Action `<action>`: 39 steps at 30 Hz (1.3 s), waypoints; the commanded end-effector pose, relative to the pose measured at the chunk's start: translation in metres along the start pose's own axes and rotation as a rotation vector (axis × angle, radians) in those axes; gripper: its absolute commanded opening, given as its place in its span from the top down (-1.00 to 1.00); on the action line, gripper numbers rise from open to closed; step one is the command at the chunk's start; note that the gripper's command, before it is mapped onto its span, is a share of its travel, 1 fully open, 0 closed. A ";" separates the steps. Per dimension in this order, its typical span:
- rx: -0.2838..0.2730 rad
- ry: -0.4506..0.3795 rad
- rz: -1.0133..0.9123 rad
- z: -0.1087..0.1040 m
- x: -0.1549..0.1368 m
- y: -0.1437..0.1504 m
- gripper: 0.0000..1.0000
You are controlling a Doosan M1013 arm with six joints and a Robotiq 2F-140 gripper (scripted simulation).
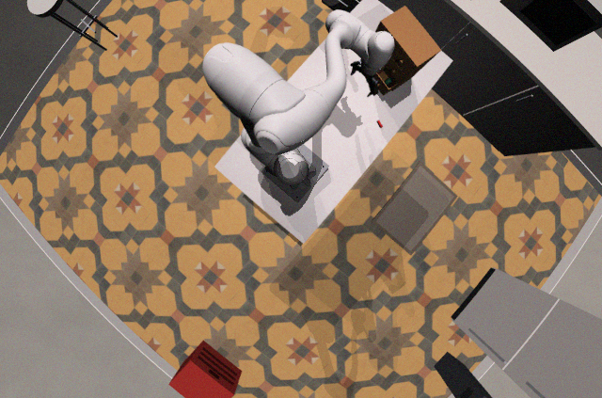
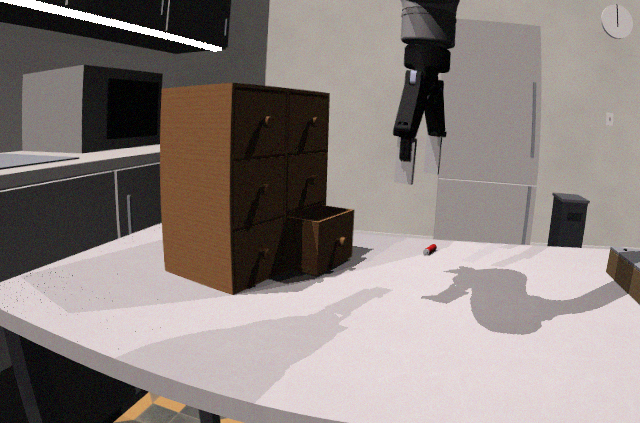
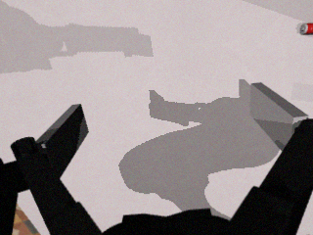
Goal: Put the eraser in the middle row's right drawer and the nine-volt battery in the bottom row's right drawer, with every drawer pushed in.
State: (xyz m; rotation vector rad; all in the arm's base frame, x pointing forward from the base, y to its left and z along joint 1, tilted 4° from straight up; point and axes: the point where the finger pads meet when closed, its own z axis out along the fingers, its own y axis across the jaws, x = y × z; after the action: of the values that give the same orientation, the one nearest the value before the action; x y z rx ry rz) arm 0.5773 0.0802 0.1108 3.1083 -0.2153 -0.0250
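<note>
The small wooden chest (image 1: 408, 36) (image 2: 196, 175) stands upright on the table. Its bottom-row right drawer (image 2: 326, 247) (image 1: 385, 87) is pulled well out and looks level. A small green thing (image 1: 388, 81) lies inside it; whether it is the nine-volt battery I cannot tell. The middle-row right drawer (image 2: 300, 196) and the other drawers look pushed in. I see no eraser in any view. My gripper (image 1: 364, 78) (image 2: 419, 167) (image 3: 165, 109) is open and empty, pointing down, high above the table in front of the chest; only table and shadows show between its fingers.
A red cylinder (image 1: 379, 124) (image 2: 430, 249) (image 3: 308, 28) with a silver end lies on the table (image 1: 340, 180) (image 2: 465, 371), beyond the open drawer in the exterior view. A brown-sided box (image 2: 620, 271) shows at that view's right edge. The kitchen counter runs behind the chest.
</note>
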 end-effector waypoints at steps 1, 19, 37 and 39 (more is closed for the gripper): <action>0.004 -0.046 -0.004 0.001 0.001 0.003 -1.00; 0.004 -0.052 -0.004 0.001 0.001 0.003 -1.00; 0.004 -0.052 -0.004 -0.067 -0.093 0.036 -1.00; 0.004 -0.052 -0.004 -0.067 -0.093 0.036 -1.00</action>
State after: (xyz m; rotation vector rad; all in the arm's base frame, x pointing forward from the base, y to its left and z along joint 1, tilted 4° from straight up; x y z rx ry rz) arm 0.4870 0.0607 0.1745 3.1143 -0.2110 -0.1060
